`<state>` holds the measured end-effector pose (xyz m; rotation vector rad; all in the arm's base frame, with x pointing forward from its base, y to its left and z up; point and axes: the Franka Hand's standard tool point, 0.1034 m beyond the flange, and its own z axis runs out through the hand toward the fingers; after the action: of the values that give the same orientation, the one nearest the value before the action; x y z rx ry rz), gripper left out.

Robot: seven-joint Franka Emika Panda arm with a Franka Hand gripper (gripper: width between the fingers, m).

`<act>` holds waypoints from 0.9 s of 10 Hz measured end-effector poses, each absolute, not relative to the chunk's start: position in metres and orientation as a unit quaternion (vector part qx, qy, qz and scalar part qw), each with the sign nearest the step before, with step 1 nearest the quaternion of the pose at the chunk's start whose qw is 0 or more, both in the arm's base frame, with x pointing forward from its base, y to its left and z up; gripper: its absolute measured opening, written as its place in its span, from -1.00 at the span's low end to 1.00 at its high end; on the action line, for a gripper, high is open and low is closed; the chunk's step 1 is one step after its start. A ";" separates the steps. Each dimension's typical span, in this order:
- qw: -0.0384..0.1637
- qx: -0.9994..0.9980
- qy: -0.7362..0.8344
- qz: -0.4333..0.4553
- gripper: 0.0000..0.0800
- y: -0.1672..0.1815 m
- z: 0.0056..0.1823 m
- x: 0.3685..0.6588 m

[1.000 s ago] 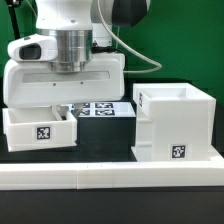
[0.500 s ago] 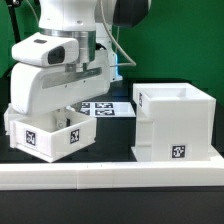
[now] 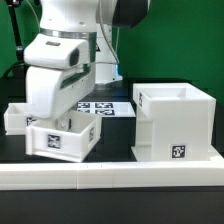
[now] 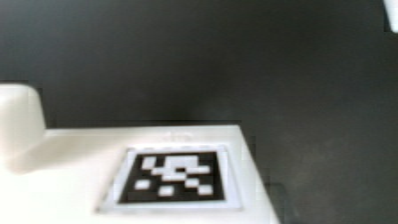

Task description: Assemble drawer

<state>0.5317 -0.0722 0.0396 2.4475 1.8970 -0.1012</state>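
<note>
My gripper (image 3: pixel 62 123) is shut on a small white drawer tray (image 3: pixel 60 141). It holds the tray about level, low over the black table; a finger shows inside the tray, below the hand. The tray's tagged face is in the lower part of the wrist view (image 4: pixel 175 175), with a rounded white part (image 4: pixel 18 122) beside it. A second tray (image 3: pixel 15 116) sits on the table behind, at the exterior view's left. The tall white housing (image 3: pixel 176 122) stands at the exterior view's right, open on top, apart from the held tray.
The long low white wall strip (image 3: pixel 110 176) runs along the front of the table. The marker board (image 3: pixel 101 108) lies flat behind the held tray. A green backdrop stands behind the arm.
The gripper has turned the tray, bringing more of the second tray behind it into view. The housing has not moved.
</note>
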 end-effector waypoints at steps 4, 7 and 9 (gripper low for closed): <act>0.020 0.720 0.693 -0.043 -0.89 -0.075 0.034 0.524; 0.014 0.716 0.697 -0.043 -0.89 -0.062 0.030 0.521; 0.013 0.717 0.695 -0.043 -0.89 -0.065 0.030 0.520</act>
<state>0.5203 -0.0646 0.0298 2.2342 2.1662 -0.1337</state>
